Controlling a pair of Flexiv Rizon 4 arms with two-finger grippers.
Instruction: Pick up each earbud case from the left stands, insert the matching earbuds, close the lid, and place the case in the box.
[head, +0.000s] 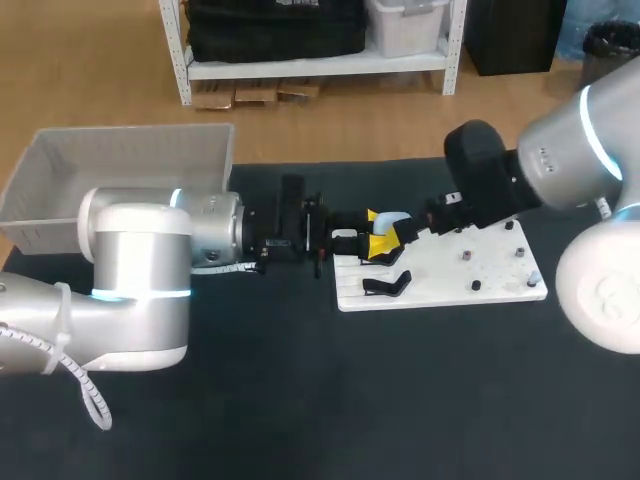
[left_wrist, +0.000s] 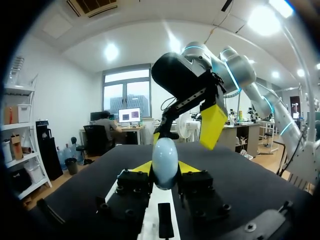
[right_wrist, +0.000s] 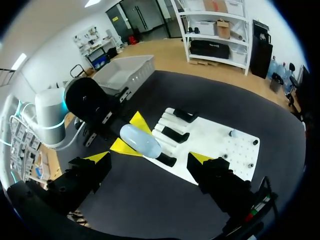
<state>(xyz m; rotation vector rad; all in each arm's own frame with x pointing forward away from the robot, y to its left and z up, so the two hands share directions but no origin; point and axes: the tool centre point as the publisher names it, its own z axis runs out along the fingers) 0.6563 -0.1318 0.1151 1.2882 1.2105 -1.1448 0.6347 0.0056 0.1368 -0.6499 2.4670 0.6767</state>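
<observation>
Your left jaws grip the pale blue case (head: 389, 217) above the white board (head: 490, 285); your right jaws hang open near it. I judge that filling it, closing it and placing it in the box (head: 60, 165) are left to do.

The earbud case (right_wrist: 141, 141) is a smooth, pale-blue egg shape that looks closed. It is gripped from both sides by the yellow tips of the left claw (right_wrist: 131, 136), just above the left edge of the white board (head: 470, 285). Black stands (right_wrist: 175, 135) line that edge, and the pale open box (head: 120, 165) sits at the desk's (head: 300, 400) far left corner.
</observation>
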